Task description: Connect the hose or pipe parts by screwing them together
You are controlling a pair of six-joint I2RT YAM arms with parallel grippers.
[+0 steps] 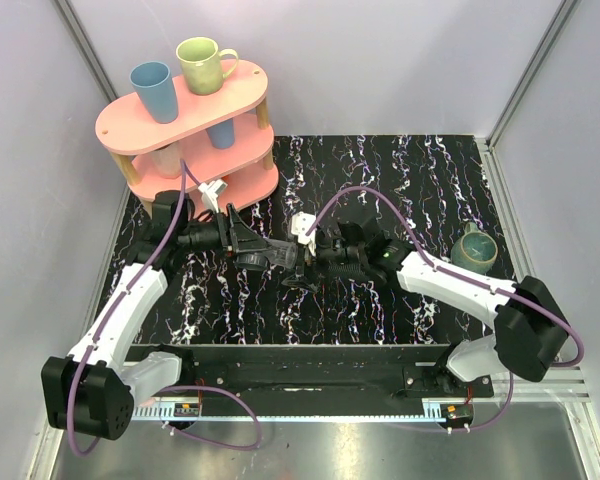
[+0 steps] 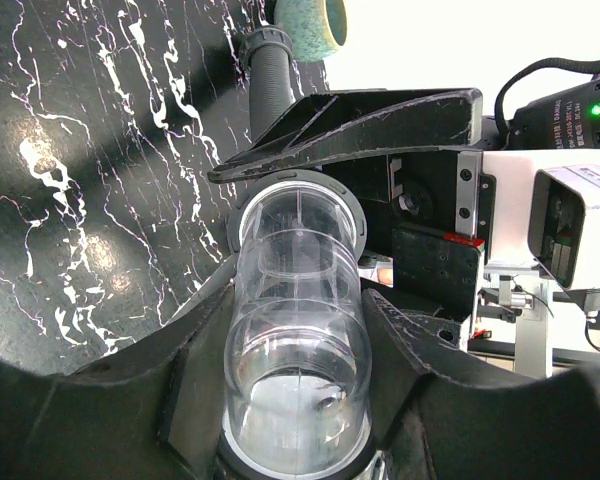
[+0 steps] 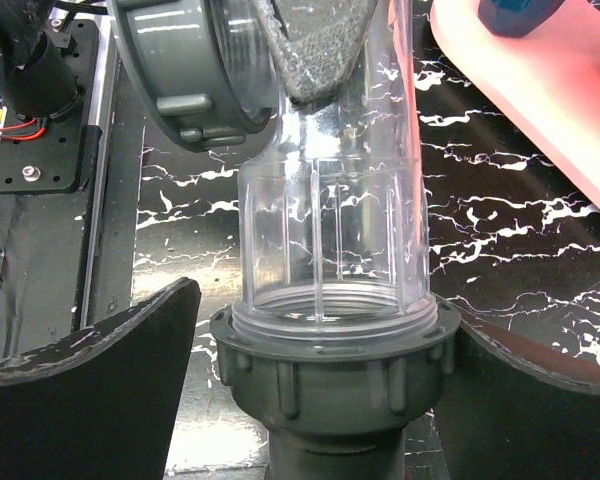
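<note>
Mid-frame, clamping clear fitting (image 2: 298, 250) in left pincer (image 2: 295, 305), straddling hose collar (image 3: 335, 385) with open right pincer (image 3: 325, 310) (screwing step); next grip, twist.

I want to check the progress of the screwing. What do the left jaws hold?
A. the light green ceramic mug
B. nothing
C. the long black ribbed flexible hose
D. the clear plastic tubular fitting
D: in the left wrist view the left jaws are closed on both sides of the clear plastic tubular fitting.
</note>
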